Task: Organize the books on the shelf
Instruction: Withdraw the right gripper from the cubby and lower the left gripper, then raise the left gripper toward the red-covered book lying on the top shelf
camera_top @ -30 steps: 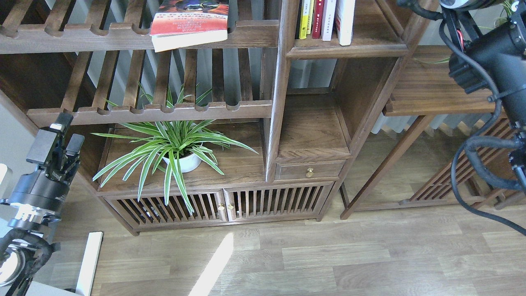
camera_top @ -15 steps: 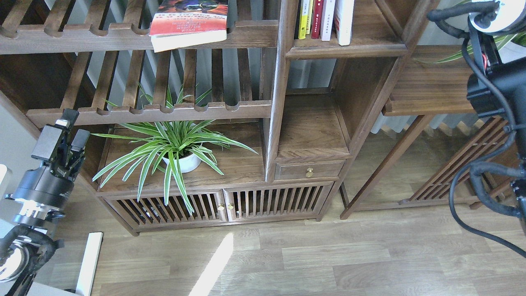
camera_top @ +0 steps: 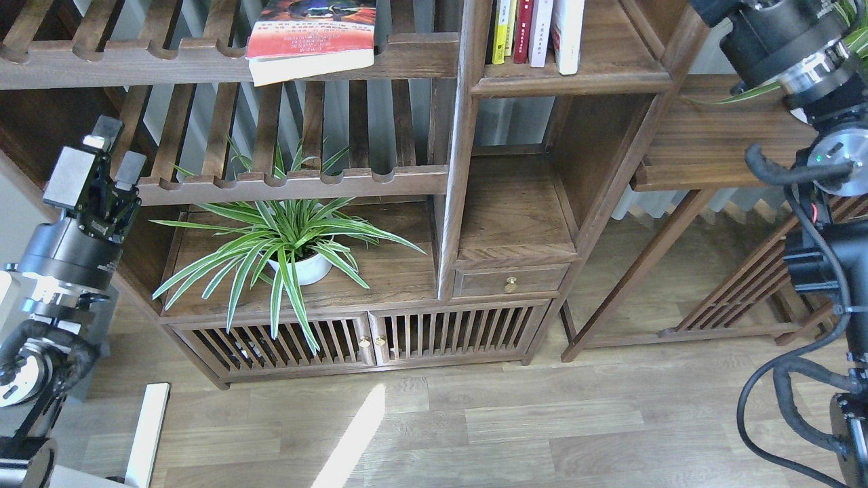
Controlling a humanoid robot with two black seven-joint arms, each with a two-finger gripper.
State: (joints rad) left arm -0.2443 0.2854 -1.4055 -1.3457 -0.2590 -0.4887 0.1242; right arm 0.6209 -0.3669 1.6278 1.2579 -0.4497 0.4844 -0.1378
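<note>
A red-orange book [camera_top: 312,30] with a dark picture lies flat on the upper slatted rack, its corner hanging over the front rail. Slim yellow [camera_top: 501,30] and red [camera_top: 523,30] books, a pale one [camera_top: 542,30] and a large white one [camera_top: 568,34] stand upright on the narrow plank shelf [camera_top: 576,80] at the top. My left gripper [camera_top: 114,146] is at the far left, by the end of the lower slatted rack, pointing up, its fingers wide apart and empty. My right arm [camera_top: 780,37] runs out of the top right; its gripper is out of view.
A spider plant in a white pot [camera_top: 298,266] stands on the cabinet top. Below the book shelf are an open compartment [camera_top: 515,210] and a small drawer [camera_top: 510,281]. A low side table [camera_top: 712,146] stands at the right. A white board [camera_top: 148,434] lies on the floor.
My left gripper has risen and now stands level with the lower slatted rack's end. My right arm has swung, its wrist now at the top right edge. The books have not moved.
</note>
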